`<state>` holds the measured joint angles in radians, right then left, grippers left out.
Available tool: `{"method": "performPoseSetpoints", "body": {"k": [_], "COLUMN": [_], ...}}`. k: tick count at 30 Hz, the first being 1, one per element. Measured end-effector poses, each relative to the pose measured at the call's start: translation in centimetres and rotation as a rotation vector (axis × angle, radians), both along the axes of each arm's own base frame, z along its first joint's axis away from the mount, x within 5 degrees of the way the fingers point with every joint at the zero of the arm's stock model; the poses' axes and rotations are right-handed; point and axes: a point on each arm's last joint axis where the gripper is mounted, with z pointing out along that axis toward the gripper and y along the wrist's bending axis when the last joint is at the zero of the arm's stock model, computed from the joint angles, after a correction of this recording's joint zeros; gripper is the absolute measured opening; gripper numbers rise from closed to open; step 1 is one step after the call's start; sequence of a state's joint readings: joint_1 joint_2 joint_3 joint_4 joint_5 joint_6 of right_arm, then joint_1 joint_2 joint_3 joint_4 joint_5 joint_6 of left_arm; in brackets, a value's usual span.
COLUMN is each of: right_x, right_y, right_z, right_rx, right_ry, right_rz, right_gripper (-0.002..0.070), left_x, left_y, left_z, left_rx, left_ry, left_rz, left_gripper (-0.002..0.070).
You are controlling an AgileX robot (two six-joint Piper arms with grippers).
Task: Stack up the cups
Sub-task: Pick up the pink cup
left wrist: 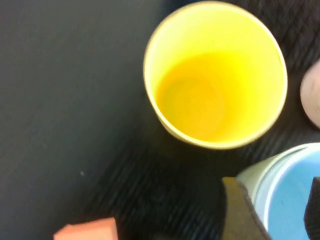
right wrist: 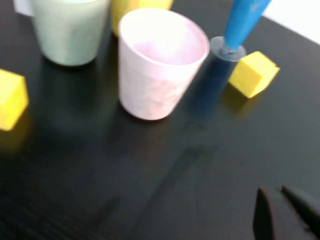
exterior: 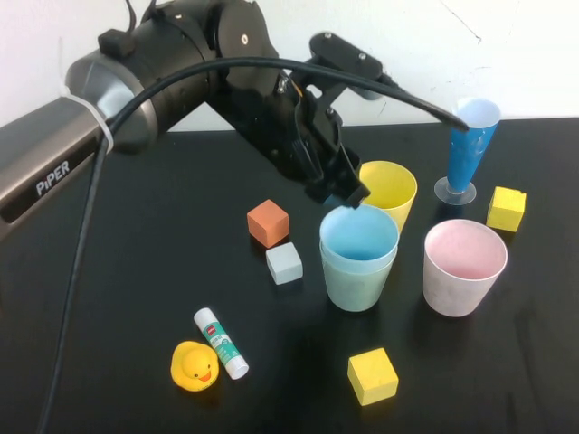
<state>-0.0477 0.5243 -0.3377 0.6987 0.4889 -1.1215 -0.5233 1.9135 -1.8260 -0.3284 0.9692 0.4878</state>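
Note:
The light blue cup (exterior: 359, 235) sits nested in the pale green cup (exterior: 357, 289) at mid table. My left gripper (exterior: 348, 194) hangs over their back rim, open. In the left wrist view one finger (left wrist: 240, 210) is outside the green cup (left wrist: 252, 175) and the other is over the blue cup's (left wrist: 290, 195) inside. The yellow cup (exterior: 389, 185) stands just behind and shows empty in the left wrist view (left wrist: 215, 75). The pale pink cup (exterior: 464, 262) stands to the right. My right gripper (right wrist: 280, 197) is shut, low over bare table near the pink cup (right wrist: 157, 65).
A tall blue cone (exterior: 470, 145) stands at the back right beside a yellow block (exterior: 506, 208). Another yellow block (exterior: 373, 375) lies in front. An orange block (exterior: 268, 222), a grey block (exterior: 284, 263), a glue stick (exterior: 221, 342) and a rubber duck (exterior: 194, 365) lie on the left.

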Motion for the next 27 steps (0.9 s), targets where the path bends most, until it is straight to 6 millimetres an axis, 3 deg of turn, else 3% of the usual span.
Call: {"method": "performPoseSetpoints", "body": {"k": [3, 6, 11, 14, 19, 22, 27], "right_x": [-0.2, 0.0, 1.5, 3.6, 7.8, 10.8, 13.9], "right_y": [0.3, 0.8, 1.4, 1.7, 1.8, 1.9, 1.9], "right_z": [1.1, 3.0, 5.7, 6.7, 6.9, 6.6, 6.9], "right_rx": [0.003, 0.007, 0.03, 0.063, 0.095, 0.131, 0.154], "right_ry": [0.007, 0.02, 0.109, 0.184, 0.27, 0.321, 0.323], "right_rz": [0.045, 0.105, 0.205, 0.243, 0.293, 0.305, 0.311], "right_gripper": [0.001, 0.001, 0.001, 0.001, 0.001, 0.0011, 0.0031], "left_x": [0.0, 0.0, -0.5, -1.7, -5.8, -8.3, -12.9], "left_y": [0.1, 0.7, 2.5, 3.9, 7.1, 9.1, 11.9], "left_z": [0.6, 2.1, 7.1, 10.4, 15.4, 16.9, 18.1], "left_rx": [-0.015, -0.024, -0.132, -0.172, -0.142, -0.081, -0.049], "left_ry": [-0.031, -0.106, -0.304, -0.423, -0.552, -0.56, -0.506], "left_rz": [0.012, 0.06, 0.272, 0.32, 0.353, 0.373, 0.389], "left_gripper": [0.0265, 0.021, 0.0155, 0.0148, 0.0109, 0.0059, 0.0008]}}
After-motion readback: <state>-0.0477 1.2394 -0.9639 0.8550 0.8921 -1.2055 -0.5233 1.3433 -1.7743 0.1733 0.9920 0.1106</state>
